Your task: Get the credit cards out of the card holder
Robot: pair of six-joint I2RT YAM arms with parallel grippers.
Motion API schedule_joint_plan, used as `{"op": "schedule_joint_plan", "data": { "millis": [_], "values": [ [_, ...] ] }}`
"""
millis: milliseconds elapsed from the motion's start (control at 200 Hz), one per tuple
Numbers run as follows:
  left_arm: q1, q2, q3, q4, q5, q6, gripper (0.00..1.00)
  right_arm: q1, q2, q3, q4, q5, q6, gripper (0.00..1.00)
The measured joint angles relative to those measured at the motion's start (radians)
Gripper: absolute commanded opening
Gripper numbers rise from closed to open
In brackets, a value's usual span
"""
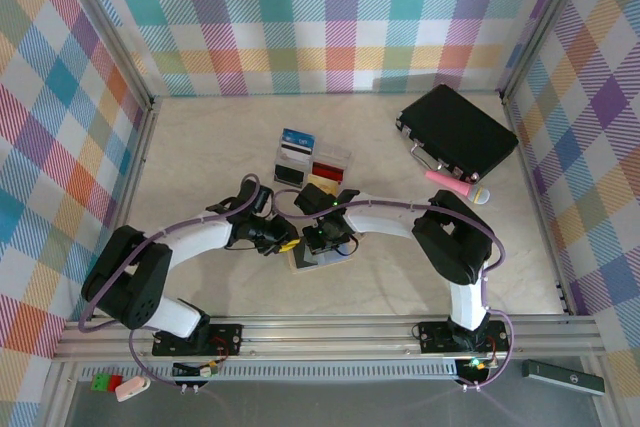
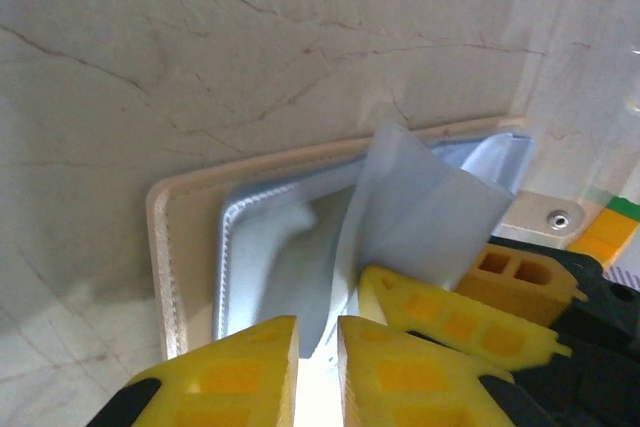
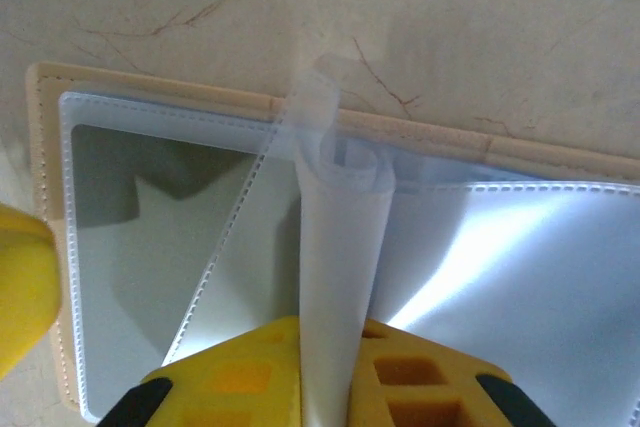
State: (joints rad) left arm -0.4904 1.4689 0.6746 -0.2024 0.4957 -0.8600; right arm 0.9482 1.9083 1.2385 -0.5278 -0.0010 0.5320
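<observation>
Card holder [image 3: 150, 237] lies open, stretched crosswise before the right fingers [image 3: 240, 377], which pinch its clear sleeve [image 3: 340, 247] upright. Left fingers [image 2: 225, 377] nearly closed, grip unclear.

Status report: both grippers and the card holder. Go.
Right gripper shut on a clear sleeve of the card holder. Left gripper nearly closed beside it, grip unclear. Visible sleeves look empty. Nothing in the way.
</observation>
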Motion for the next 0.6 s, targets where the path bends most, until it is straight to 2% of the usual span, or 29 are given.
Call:
{"op": "schedule_joint_plan", "data": {
  "millis": [275,600],
  "values": [
    [0.0,0.037,-0.024,0.025,-0.015,-0.016,0.13,0.0,-0.004,-0.001,-0.01,0.031,0.03,0.21],
    [0.0,0.054,-0.021,0.027,-0.014,-0.007,0.13,-0.005,-0.118,-0.076,-0.03,0.167,0.11,0.28]
  ]
}}
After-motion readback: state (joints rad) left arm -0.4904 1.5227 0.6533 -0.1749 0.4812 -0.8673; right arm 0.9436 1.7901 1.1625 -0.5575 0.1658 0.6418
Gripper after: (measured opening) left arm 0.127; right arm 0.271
